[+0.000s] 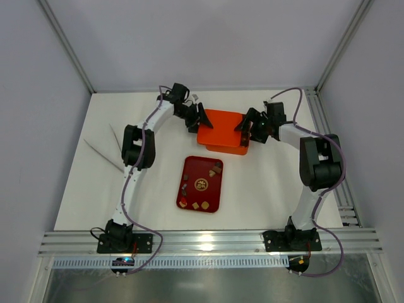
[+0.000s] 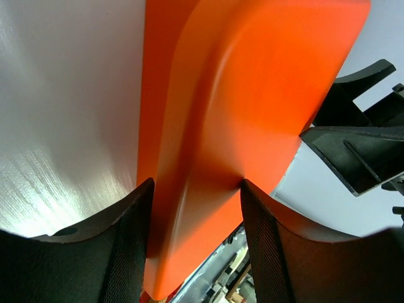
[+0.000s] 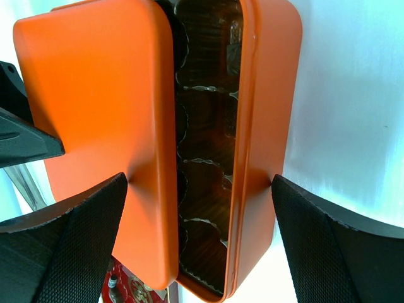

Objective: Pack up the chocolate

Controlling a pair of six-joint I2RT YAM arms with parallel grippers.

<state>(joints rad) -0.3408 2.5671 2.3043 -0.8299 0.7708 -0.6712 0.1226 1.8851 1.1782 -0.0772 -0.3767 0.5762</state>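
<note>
Between right fingers (image 3: 63, 246) alone: dark cells (image 3: 203, 183) inside box (image 3: 262, 126)

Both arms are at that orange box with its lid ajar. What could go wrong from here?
1. The left gripper pinches only the lid's edge. It may slip, and the lid would fall shut.
2. The right gripper is open around the whole box, lid included, so closing it may fight the opening.
3. The tray of chocolates lies just in front. A sliding box could knock it.
</note>
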